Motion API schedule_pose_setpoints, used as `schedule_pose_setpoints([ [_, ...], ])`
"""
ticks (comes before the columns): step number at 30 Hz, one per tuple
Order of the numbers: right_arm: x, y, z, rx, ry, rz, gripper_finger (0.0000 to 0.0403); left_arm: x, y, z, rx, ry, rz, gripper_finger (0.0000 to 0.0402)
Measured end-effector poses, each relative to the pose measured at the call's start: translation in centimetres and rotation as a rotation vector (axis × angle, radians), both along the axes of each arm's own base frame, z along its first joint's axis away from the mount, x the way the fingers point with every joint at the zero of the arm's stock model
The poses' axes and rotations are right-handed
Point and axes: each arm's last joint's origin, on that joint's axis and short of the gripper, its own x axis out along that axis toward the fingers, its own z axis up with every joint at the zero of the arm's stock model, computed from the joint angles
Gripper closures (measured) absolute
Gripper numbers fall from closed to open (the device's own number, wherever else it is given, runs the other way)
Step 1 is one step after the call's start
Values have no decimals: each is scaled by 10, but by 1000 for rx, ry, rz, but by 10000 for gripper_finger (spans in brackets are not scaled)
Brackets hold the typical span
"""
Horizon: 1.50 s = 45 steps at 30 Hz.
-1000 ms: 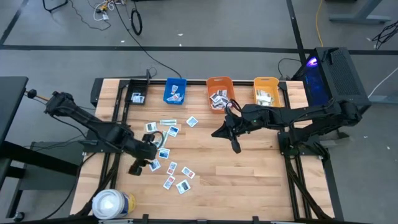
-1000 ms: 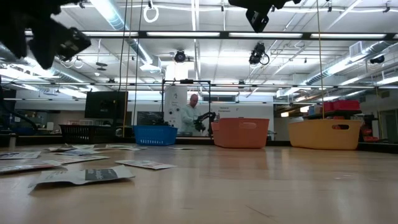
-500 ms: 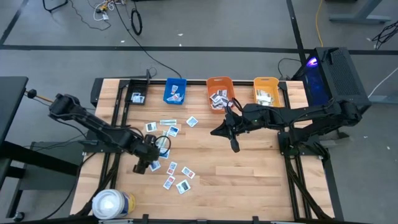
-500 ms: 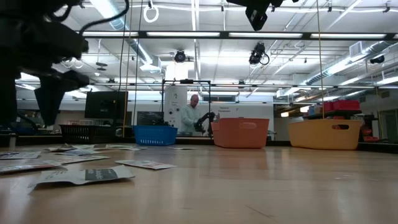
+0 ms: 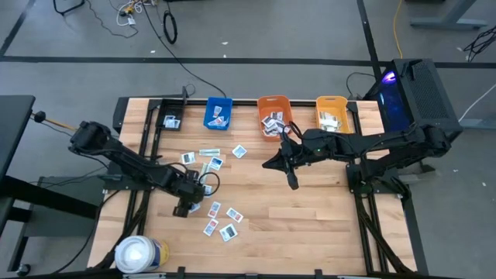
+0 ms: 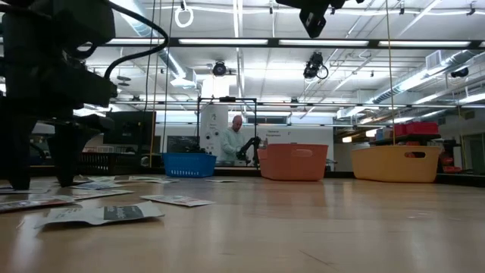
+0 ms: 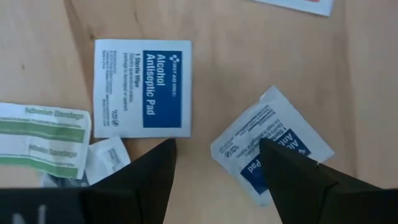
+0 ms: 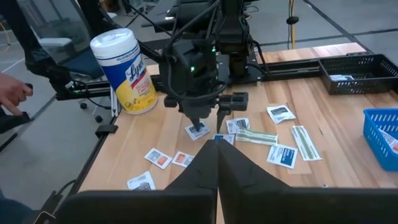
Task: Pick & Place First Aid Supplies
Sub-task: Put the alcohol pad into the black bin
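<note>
The left gripper (image 7: pixel 214 168) hangs low over the table (image 5: pixel 310 209) with its fingers spread and nothing between them; one tip is just beside a tilted alcohol pad packet (image 7: pixel 270 149), and a second, square alcohol pad packet (image 7: pixel 142 87) lies flat just beyond, next to a green-printed bandage strip (image 7: pixel 43 137). These packets look thin, light and limp, likely to slide on the smooth wood, so I would judge an edge or corner pinch, pressing down a little, the safer hold. More loose packets (image 5: pixel 221 221) are scattered around it. Farther off, the right gripper (image 5: pixel 293 183) waits mid-table, closed and empty, and beyond stand the blue bin (image 5: pixel 218 113), orange bin (image 5: pixel 273 116) and yellow bin (image 5: pixel 332 113)
</note>
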Motion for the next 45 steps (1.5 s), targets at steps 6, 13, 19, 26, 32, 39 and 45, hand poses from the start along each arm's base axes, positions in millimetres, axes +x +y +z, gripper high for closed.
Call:
schedule_pose_setpoints([
  [6,0,0,0,12,3,-4,401,2,-1,-7,19,26,30,166],
  [13,0,0,0,11,3,-4,401,2,-1,-6,19,20,37,212],
  [19,0,0,0,-2,1,1,401,2,0,-6,14,24,50,269],
  [26,0,0,0,-6,0,2,401,2,0,-6,17,25,52,306],
  [32,0,0,0,-1,1,1,401,2,0,-7,24,23,54,308],
  [39,0,0,0,5,2,-2,401,2,0,-7,24,22,54,306],
  [45,0,0,0,6,2,-2,401,2,0,-5,25,21,54,306],
])
